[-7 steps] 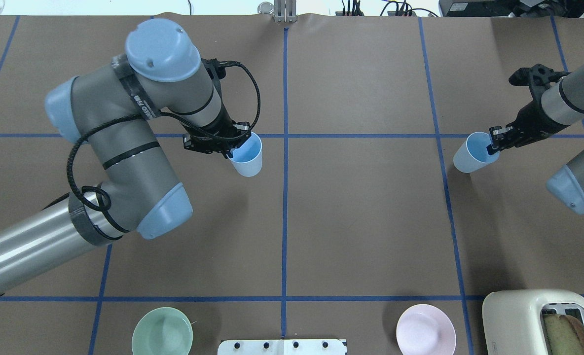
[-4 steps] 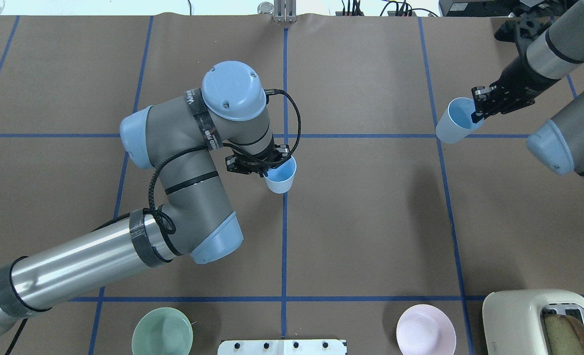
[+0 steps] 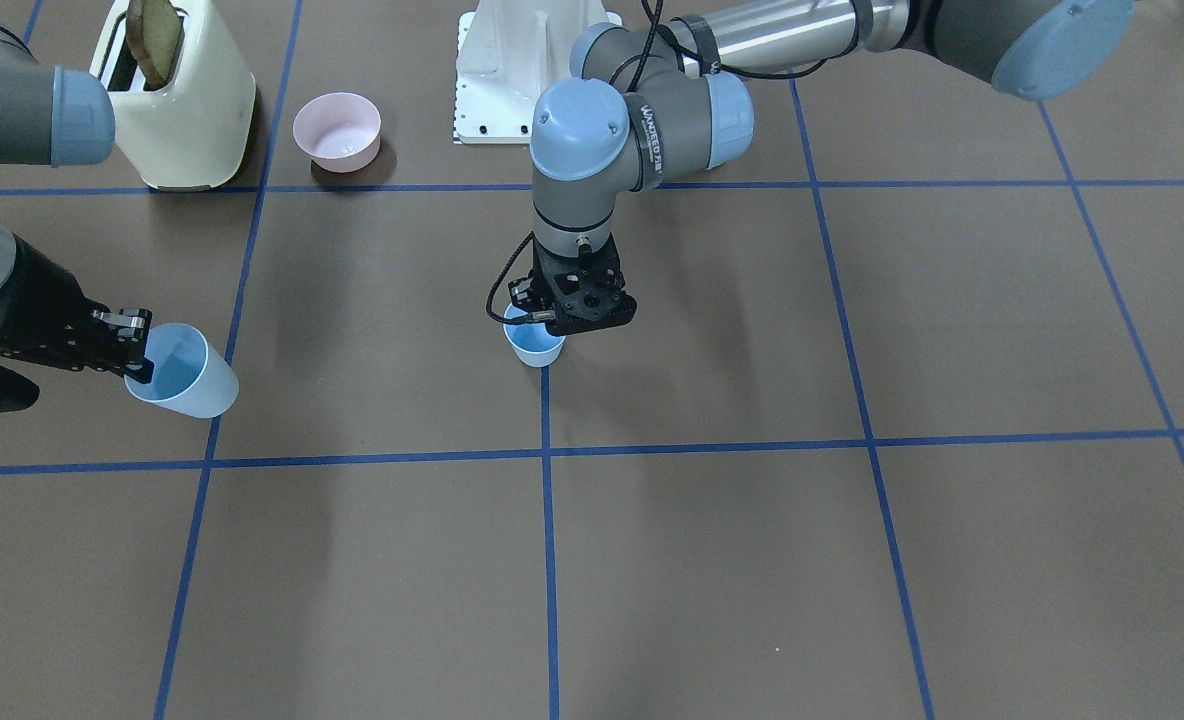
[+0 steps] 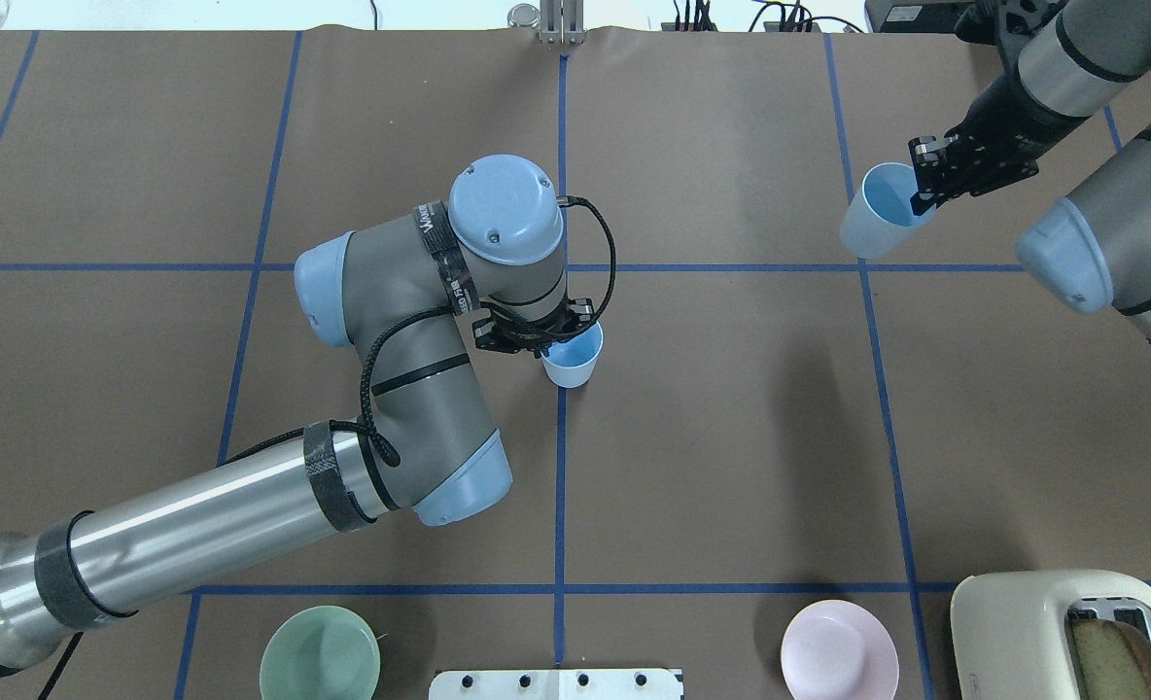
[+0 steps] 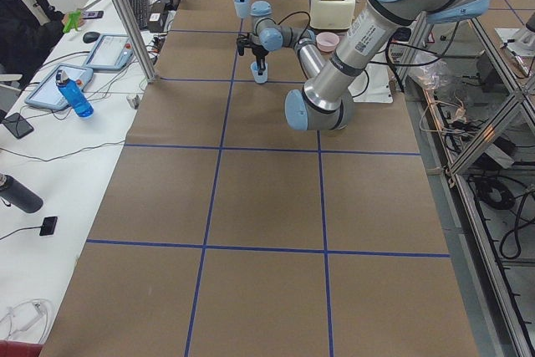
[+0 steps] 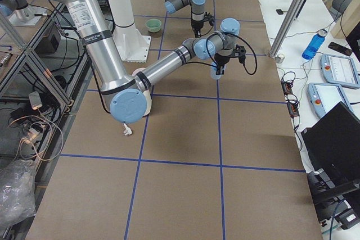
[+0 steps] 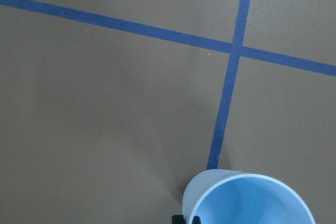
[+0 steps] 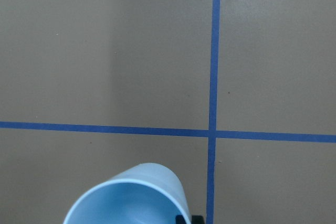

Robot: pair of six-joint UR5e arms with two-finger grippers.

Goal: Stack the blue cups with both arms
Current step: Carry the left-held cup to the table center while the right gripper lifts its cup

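- Front-facing view: the centre cup (image 3: 535, 347) is being pinched at its rim by the fingers of the left gripper (image 3: 549, 322). It is being held upright on the middle tape line (image 3: 549, 560); whether it is touching the table (image 3: 752, 560) cannot be told. The tilted cup (image 3: 184, 378) is being clamped by its rim in the right gripper (image 3: 139, 366), near the view's left edge.
- Overhead view: the centre cup is being held just below a tape crossing. The tilted cup is being held well apart from it, far right, one finger inside its mouth. A green bowl (image 4: 320, 653), a pink bowl (image 4: 839, 649) and a toaster (image 4: 1013, 632) are being shown along the near edge.
- Left side view: the centre cup is being held under the near arm's gripper, the tilted cup beyond it.
- Right side view: only the tilted cup is being shown, too small for grip detail.
- Left wrist view: the centre cup's mouth is being shown at the bottom edge, beside the tape line.
- Right wrist view: the tilted cup's mouth is being shown off the table, just left of a tape line.
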